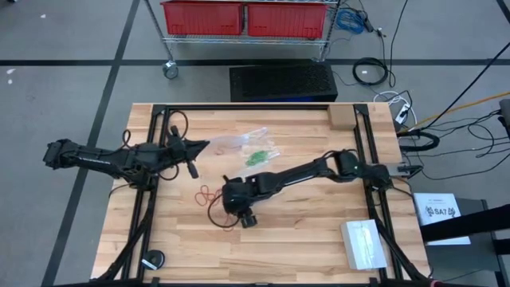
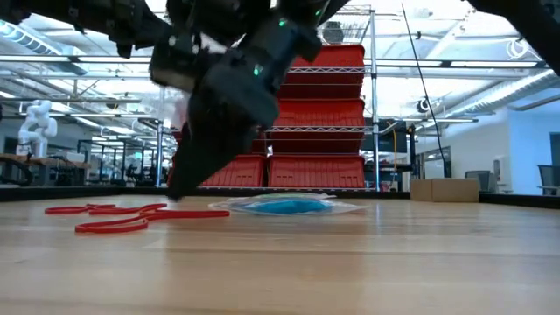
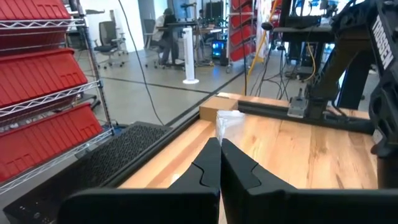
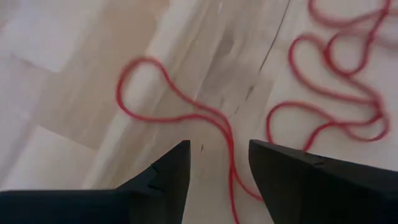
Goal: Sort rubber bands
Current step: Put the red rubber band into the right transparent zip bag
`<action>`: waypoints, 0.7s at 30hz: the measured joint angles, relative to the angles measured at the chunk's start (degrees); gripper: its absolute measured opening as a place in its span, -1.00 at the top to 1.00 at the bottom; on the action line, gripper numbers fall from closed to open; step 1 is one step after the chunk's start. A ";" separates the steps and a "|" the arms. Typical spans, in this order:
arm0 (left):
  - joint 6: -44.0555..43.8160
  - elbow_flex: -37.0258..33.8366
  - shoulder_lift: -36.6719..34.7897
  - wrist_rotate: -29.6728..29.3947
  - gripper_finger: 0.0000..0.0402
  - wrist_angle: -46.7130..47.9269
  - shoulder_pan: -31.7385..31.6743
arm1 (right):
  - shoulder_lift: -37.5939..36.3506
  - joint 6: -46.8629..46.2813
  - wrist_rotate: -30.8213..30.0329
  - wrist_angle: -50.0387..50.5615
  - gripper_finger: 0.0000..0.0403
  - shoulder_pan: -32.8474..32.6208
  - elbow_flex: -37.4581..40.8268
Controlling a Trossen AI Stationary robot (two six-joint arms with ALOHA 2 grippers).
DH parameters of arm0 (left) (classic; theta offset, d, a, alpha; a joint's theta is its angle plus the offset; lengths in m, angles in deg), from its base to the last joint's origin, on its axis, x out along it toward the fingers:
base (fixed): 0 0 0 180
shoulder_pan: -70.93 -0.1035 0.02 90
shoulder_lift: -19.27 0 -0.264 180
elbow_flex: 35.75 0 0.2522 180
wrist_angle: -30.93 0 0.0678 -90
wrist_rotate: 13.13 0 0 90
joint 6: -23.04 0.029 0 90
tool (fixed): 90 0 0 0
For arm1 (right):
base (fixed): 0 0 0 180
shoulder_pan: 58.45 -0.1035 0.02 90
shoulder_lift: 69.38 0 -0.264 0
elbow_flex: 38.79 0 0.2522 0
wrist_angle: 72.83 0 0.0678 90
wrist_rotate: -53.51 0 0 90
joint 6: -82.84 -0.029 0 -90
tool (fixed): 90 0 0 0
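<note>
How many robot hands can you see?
2. The left hand is shut, above the table's left side. The right hand is open, right over the red rubber bands.

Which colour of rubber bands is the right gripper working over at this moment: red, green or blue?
The red rubber bands. The right gripper stands open directly over one red loop on bare wood, while the green cluster lies apart, up by the clear bags.

bright even overhead lighting; right wrist view blurred, shadows soft.
</note>
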 joint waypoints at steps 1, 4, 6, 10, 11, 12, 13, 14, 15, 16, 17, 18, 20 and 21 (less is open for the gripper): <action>0.00 0.00 0.01 0.00 1.00 0.28 0.00 | 0.78 0.10 -0.01 0.82 0.24 0.00 -0.66; 0.00 0.00 0.01 0.02 1.00 0.18 0.00 | 2.44 0.24 0.01 1.23 0.30 0.00 -1.89; -0.01 0.00 0.01 0.01 1.00 0.14 0.00 | 3.09 0.31 0.07 0.53 0.40 0.02 -2.10; -0.02 0.00 0.01 0.02 1.00 0.13 0.00 | 3.61 0.38 -0.26 -0.02 0.71 0.05 -2.19; -0.02 0.00 0.01 0.02 1.00 0.13 0.00 | 3.64 0.86 -0.49 -0.07 0.81 0.07 -2.19; -0.02 0.00 0.01 0.02 1.00 0.18 0.00 | 3.65 1.46 -0.95 -0.11 0.90 0.07 -2.19; -0.02 0.00 0.01 0.02 1.00 0.14 0.00 | 3.58 2.06 -1.53 -0.07 0.94 0.04 -2.16; -0.02 0.00 0.01 0.02 1.00 0.14 0.00 | 3.48 2.66 -2.14 0.20 0.96 -0.03 -2.10; -0.02 0.00 0.01 0.02 1.00 0.15 0.00 | 3.37 2.97 -2.60 0.38 0.96 -0.07 -2.08; -0.02 0.00 0.01 0.02 1.00 0.10 0.00 | 3.10 3.27 -2.98 0.64 0.96 -0.07 -2.06; -0.02 0.00 0.01 0.02 1.00 0.10 0.00 | 2.79 3.44 -3.12 1.10 0.97 -0.07 -1.97; -0.02 0.00 0.01 0.02 1.00 0.06 0.00 | 2.51 3.58 -3.47 1.60 0.98 -0.08 -1.92; -0.08 0.00 0.04 0.02 1.00 -0.11 0.00 | 1.24 3.91 -5.24 3.37 0.99 -0.11 -1.67; -0.20 0.00 0.09 0.02 1.00 -0.16 0.00 | 0.45 3.96 -5.95 4.24 0.99 -0.03 -1.58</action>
